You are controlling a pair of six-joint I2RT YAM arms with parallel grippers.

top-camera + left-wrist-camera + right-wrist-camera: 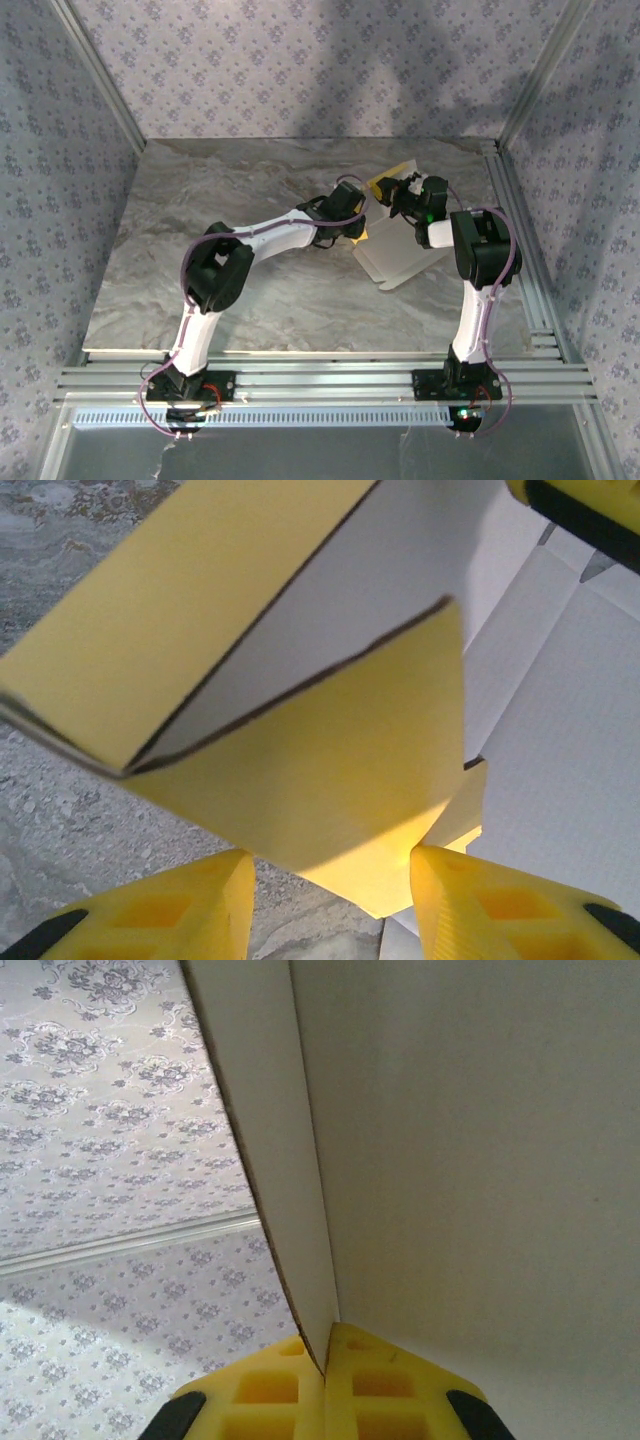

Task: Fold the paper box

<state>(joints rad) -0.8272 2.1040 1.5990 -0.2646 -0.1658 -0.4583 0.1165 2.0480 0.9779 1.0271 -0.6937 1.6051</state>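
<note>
Right jaws are pressed together on the edge of a white panel (290,1160) of the paper box (395,262); left jaws stand spread astride its yellow flap (340,770), contact unclear. The box sits half-raised at the far right of the table (250,300). A skewed push on that flap could crease it off its score or tug the card from the pinch.
</note>
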